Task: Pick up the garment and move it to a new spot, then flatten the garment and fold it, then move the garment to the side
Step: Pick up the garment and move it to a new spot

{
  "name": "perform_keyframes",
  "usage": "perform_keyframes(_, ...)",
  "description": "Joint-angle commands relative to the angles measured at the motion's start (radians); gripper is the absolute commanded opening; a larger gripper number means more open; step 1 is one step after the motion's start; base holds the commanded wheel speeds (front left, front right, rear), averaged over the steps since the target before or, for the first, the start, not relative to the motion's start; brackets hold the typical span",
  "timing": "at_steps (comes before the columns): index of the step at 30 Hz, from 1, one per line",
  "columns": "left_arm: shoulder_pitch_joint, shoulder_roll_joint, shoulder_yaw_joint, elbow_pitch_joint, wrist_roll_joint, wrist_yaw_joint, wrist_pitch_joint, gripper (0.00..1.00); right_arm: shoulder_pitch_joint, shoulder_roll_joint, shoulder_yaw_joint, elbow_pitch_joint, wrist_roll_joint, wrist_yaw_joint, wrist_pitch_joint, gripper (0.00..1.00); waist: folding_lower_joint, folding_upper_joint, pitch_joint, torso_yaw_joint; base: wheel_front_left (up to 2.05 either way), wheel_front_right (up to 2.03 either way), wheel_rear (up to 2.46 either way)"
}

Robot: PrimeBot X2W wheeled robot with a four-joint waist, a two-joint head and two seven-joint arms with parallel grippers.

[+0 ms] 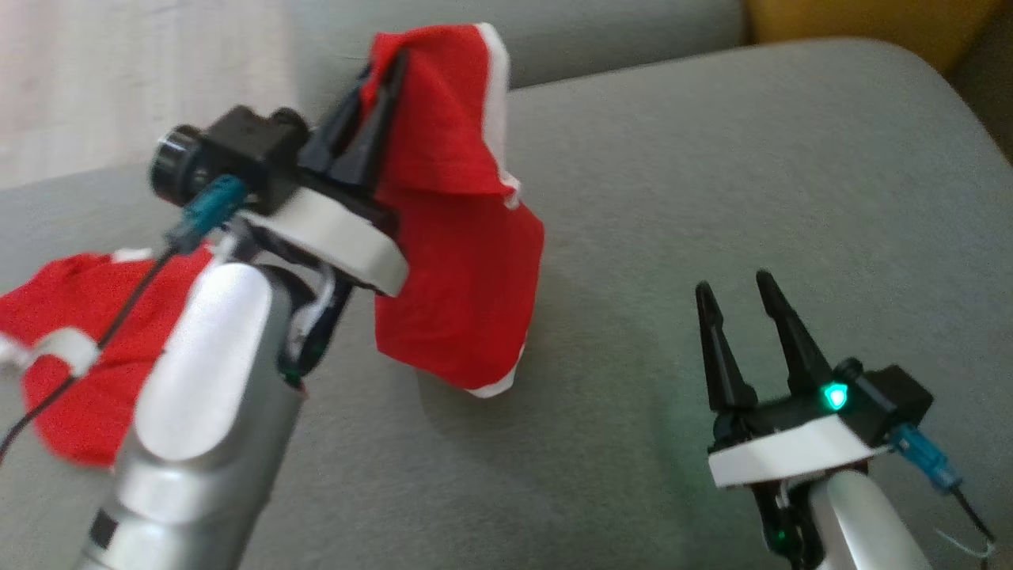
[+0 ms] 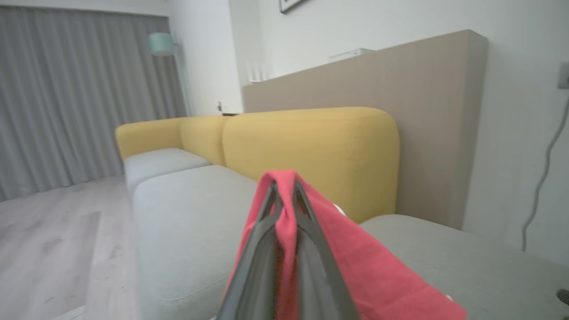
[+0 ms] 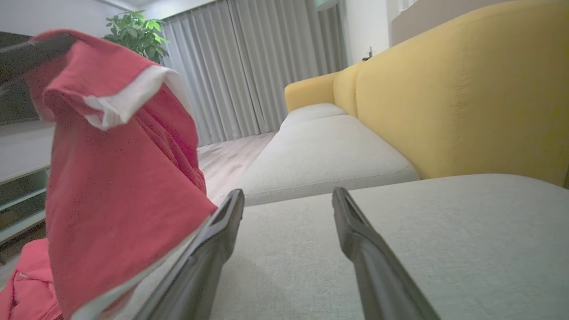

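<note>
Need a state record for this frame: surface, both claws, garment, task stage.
surface: grey sofa cushion, yellow backrest behind
left claw: shut on garment, raised
right claw: open, empty, apart from the hanging cloth
garment: red, white trim; one end lifted and hanging, rest draping below it
stage: picked up, not yet flattened or folded

Seat cushion [image 1: 712, 198] is open from the hanging garment [image 1: 459, 237] across to the right gripper [image 1: 733, 283] and up past it. Obstacles: 1) the garment drapes from the closed left gripper [image 1: 388, 67], hem close over the cushion, blocking the middle-left lane. 2) More red cloth [image 1: 71, 317] is heaped at the left, partly behind the left forearm [image 1: 206, 380]. 3) The yellow backrest [image 1: 863, 20] walls the far right. The right gripper's fingers are spread, with bare cushion showing between them.
</note>
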Motion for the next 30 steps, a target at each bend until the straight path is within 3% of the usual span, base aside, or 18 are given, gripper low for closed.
perform_keyframes(1, -0.057, 0.009, 0.020, -0.040, 0.001, 0.011, 0.012, 0.00, -0.059, -0.005, 0.031, -0.049, 0.013, -0.001, -0.011, 1.00, 0.0000, 0.0000, 0.044, -0.088, 0.00, 0.00, 0.00)
perform_keyframes(9, -0.120, -0.030, -0.004, 0.066, 0.031, 0.037, -0.014, 0.00, -0.092, -0.005, 0.059, -0.098, 0.030, -0.001, -0.011, 1.00, 0.0000, 0.0000, 0.112, -0.228, 0.00, 0.00, 0.00)
perform_keyframes(11, -0.157, -0.041, 0.002, 0.117, 0.038, 0.044, -0.056, 1.00, -0.095, -0.005, 0.068, -0.112, 0.037, -0.001, -0.011, 1.00, 0.0000, 0.0000, 0.127, -0.252, 0.00, 0.00, 0.00)
perform_keyframes(15, -0.223, -0.026, -0.032, 0.214, 0.104, 0.041, -0.126, 1.00, -0.093, -0.005, 0.072, -0.126, 0.041, -0.001, -0.011, 1.00, 0.0000, 0.0000, 0.144, -0.269, 0.00, 0.00, 0.00)
perform_keyframes(19, -0.220, -0.017, -0.019, 0.266, 0.092, 0.040, -0.176, 1.00, -0.080, -0.005, 0.054, -0.127, 0.036, -0.001, -0.011, 1.00, 0.0000, 0.0000, 0.138, -0.243, 0.00, 0.00, 0.00)
perform_keyframes(30, -0.013, 0.092, 0.066, 0.233, 0.041, 0.077, -0.288, 1.00, -0.052, -0.005, 0.006, -0.102, -0.022, -0.001, -0.011, 1.00, 0.0000, 0.0000, 0.067, -0.069, 0.00, 0.00, 0.00)
